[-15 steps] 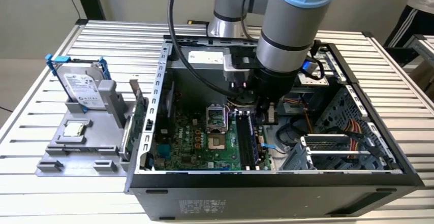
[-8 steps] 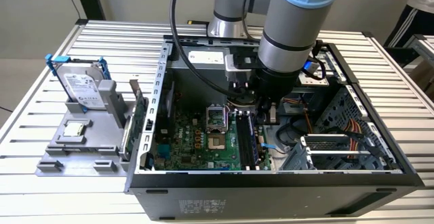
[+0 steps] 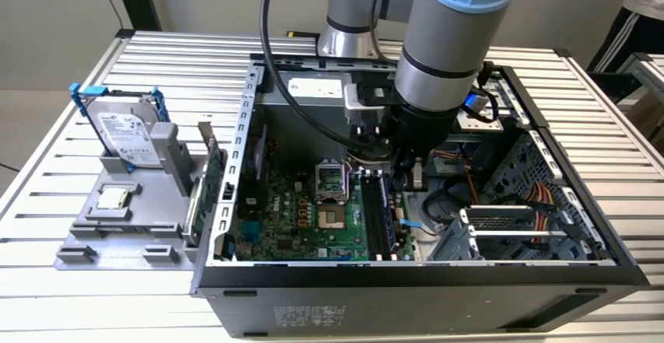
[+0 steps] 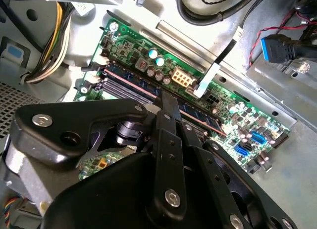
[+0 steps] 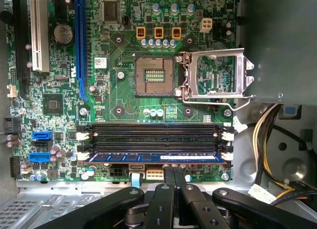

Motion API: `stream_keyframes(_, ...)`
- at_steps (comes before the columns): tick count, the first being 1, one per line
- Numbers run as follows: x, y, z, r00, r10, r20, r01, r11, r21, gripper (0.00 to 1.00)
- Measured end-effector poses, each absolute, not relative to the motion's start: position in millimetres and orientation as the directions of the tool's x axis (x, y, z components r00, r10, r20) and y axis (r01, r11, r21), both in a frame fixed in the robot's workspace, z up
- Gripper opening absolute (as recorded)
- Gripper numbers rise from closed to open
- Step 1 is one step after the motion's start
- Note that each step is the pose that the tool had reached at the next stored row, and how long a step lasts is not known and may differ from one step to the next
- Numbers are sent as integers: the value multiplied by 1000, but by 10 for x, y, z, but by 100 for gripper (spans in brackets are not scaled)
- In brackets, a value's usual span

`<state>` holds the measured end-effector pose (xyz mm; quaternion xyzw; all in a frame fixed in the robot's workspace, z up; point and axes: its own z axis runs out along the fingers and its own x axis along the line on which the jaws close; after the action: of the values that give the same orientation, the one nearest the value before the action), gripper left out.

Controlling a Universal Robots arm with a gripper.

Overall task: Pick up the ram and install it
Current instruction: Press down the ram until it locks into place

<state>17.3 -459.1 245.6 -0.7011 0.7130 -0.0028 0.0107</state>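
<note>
Ram [image 5: 153, 158]: seated in the memory slot nearest the gripper [image 5: 173, 177].
Fingers [image 5: 169, 175]: pressed narrow together, holding nothing, tips just above the stick.
Technique: judged best to press evenly, straight down, until latches [image 5: 227, 157] close.

CPU socket [image 5: 154, 76]: one, the landmark.
Memory slots [image 5: 148, 135]: four, side by side just beside the CPU socket.
Ram [image 5: 153, 158]: one, in the slot farthest from the socket.
Yellow square components [image 5: 159, 33]: three, in a row on the socket's other side.
Small blue connectors [image 5: 42, 135]: two, well apart from the socket.
Hard drive [image 3: 124, 129]: one, outside the case, far from the socket.
</note>
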Motion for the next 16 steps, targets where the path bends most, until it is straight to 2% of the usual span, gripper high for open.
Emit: stream_keyframes(16, 173, -4601, 2414, -17, -1000, -9, -1000, 17, -19, 0)
